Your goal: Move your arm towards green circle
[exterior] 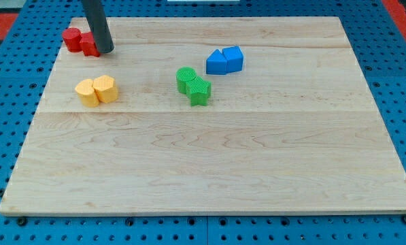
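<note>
The green circle (185, 77) sits a little above the board's middle, touching a second green block (199, 91) at its lower right. My tip (105, 51) is at the view's top left, right beside two red blocks (79, 40), far to the left of the green circle.
Two yellow blocks (97, 90) lie together below my tip, left of the green pair. Two blue blocks (224, 60) lie together up and right of the green circle. The wooden board (209, 170) rests on a blue pegboard.
</note>
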Action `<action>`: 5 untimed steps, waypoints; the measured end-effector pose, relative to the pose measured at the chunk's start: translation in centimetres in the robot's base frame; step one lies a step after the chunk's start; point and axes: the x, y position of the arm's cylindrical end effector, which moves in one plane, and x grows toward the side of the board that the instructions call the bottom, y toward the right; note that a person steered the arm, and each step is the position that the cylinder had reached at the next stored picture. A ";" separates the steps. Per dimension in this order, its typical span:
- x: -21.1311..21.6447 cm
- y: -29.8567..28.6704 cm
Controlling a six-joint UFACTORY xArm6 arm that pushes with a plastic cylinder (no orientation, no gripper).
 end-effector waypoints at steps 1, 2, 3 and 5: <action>0.0 0.2; 0.0 0.5; 0.1 1.8; -0.1 2.8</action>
